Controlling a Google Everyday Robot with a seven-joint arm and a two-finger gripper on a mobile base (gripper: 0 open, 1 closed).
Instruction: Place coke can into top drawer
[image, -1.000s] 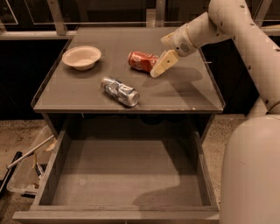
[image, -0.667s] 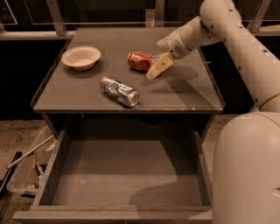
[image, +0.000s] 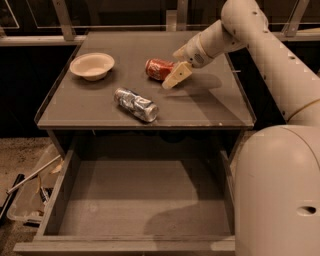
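Grey-brown and matte, the top drawer (image: 125, 246) stands pulled out below the cabinet top (image: 210, 105), a wide shallow box with a flat floor and low walls. Right of the cabinet top bulks the robot's smooth, rounded cream body (image: 280, 190). Near the front edge of the cabinet top lies a crinkled silver can (image: 136, 104) on its side, set at a slant. Past it, around the middle, the coke can (image: 157, 69) lies on its side, red and glossy. The gripper (image: 177, 64) sits at the coke can's right end, spread, its blunt cream near finger (image: 176, 77) just beside the can. Toward the back left rests a shallow, round, pale bowl (image: 92, 66).
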